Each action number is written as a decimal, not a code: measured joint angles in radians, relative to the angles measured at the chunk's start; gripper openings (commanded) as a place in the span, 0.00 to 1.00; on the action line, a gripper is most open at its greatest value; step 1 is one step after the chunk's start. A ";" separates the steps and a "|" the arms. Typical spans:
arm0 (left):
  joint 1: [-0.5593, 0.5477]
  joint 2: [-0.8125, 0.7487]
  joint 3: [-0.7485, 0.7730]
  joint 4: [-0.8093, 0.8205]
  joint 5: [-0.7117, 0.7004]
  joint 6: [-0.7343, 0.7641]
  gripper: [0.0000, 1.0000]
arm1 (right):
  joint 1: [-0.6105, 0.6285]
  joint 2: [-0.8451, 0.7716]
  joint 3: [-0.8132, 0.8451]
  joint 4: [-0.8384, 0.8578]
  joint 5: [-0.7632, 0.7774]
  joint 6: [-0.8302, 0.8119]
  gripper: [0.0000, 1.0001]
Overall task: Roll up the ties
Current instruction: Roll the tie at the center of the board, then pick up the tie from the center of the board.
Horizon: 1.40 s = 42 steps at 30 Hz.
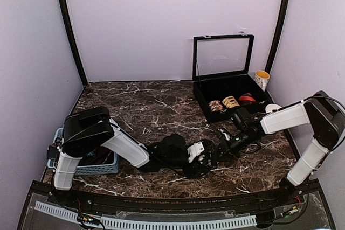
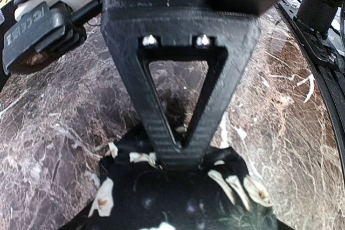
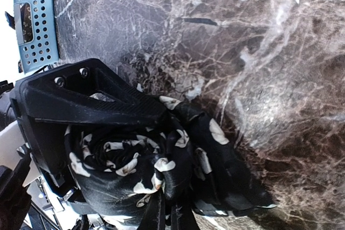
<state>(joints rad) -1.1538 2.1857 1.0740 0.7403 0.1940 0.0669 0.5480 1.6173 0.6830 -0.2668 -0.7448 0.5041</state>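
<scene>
Overhead view: even, diffuse light, soft shadows. In my left wrist view, the near finger (image 2: pixel 153 111) is blurred, the marble table (image 2: pixel 280 133) shows glare, and edges bow outward.

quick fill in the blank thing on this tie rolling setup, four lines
1. The glass lid of the black case stands ___.
2. The blue basket sits by the ___ arm's base.
3. The tie coiled mid-table is black with ___ prints.
4. Beside the tan coils in the case lies a ___ coil.

Missing words: open; left; white; red.
</scene>
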 measured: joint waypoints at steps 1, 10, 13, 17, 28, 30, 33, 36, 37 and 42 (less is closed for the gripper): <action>0.001 0.004 0.007 -0.001 0.000 0.000 0.73 | 0.000 0.003 0.003 -0.003 0.000 -0.002 0.00; 0.004 0.022 0.018 0.024 0.015 -0.006 0.37 | -0.005 0.006 0.014 -0.033 0.009 -0.027 0.21; 0.005 0.023 -0.017 0.083 0.025 -0.022 0.33 | -0.023 -0.008 0.012 -0.067 0.043 -0.039 0.40; 0.005 0.023 -0.060 0.154 0.034 -0.038 0.31 | -0.087 -0.058 -0.003 -0.111 0.042 -0.029 0.62; 0.005 0.036 -0.074 0.208 0.038 -0.056 0.30 | -0.115 0.001 -0.031 0.031 -0.111 0.030 0.66; 0.005 0.037 -0.074 0.209 0.038 -0.056 0.30 | -0.105 0.020 -0.050 0.096 -0.159 0.048 0.66; 0.005 0.037 -0.074 0.209 0.039 -0.056 0.30 | -0.094 0.026 -0.095 0.198 -0.212 0.093 0.66; 0.005 0.037 -0.074 0.209 0.039 -0.056 0.30 | -0.086 0.014 -0.132 0.275 -0.238 0.140 0.68; 0.005 0.037 -0.074 0.209 0.040 -0.056 0.30 | -0.083 0.007 -0.139 0.289 -0.238 0.153 0.68; 0.006 0.037 -0.074 0.210 0.042 -0.056 0.30 | -0.060 -0.033 -0.164 0.348 -0.238 0.214 0.70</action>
<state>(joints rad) -1.1481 2.2230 0.9997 0.9501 0.2359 0.0113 0.4877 1.5845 0.5194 0.0811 -0.9833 0.7177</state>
